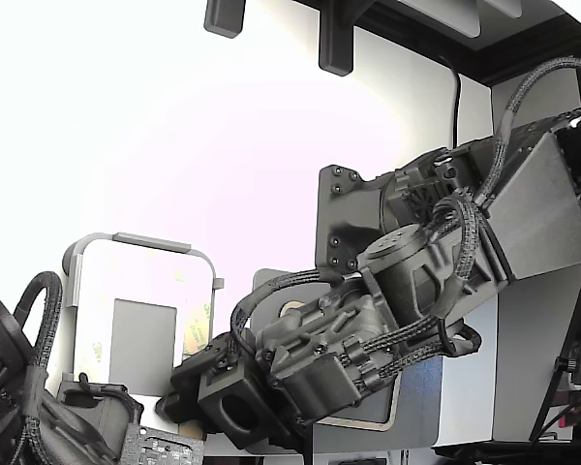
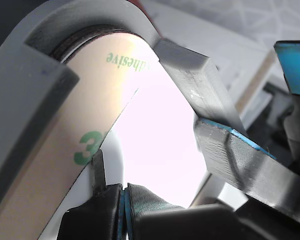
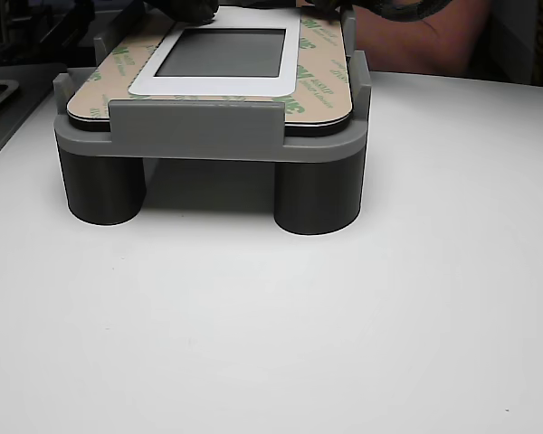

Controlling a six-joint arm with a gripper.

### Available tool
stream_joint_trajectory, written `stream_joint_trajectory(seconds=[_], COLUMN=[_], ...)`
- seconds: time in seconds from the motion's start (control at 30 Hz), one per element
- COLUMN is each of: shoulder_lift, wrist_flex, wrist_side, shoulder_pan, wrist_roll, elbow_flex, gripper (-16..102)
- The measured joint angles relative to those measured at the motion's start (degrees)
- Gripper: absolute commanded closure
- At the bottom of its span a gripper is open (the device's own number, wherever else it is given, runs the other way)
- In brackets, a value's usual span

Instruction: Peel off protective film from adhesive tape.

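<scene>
The protective film [image 3: 319, 63] is a tan ring with green marks, lying flat on a white panel with a dark grey rectangle [image 3: 222, 52] in a grey fixture [image 3: 195, 127]. It covers the left part of the wrist view [image 2: 85, 100] and shows as a tan strip in the exterior view [image 1: 196, 325]. The adhesive tape is hidden under it. My gripper [image 2: 124, 205] is shut, its blue pads pressed together at the film's inner edge. I cannot tell whether the film is pinched. In the exterior view the gripper [image 1: 189, 376] sits at the fixture's [image 1: 140, 240] near right corner.
A second dark arm [image 1: 19, 387] stands at the exterior view's lower left. A grey bar with a blue edge [image 2: 235, 150] lies close beside my fingers. The fixture stands on round legs on a white table [image 3: 271, 325]. Dark shapes [image 3: 190, 9] sit at its far end.
</scene>
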Motion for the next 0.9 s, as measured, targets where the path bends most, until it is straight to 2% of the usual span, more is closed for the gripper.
stream_joint_trajectory(seconds=[0.9], shoulder_lift=[0.0], wrist_flex=[-1.1], wrist_side=[-0.2], shoulder_pan=[0.0], wrist_roll=[-0.1], elbow_flex=[0.8], gripper=[96])
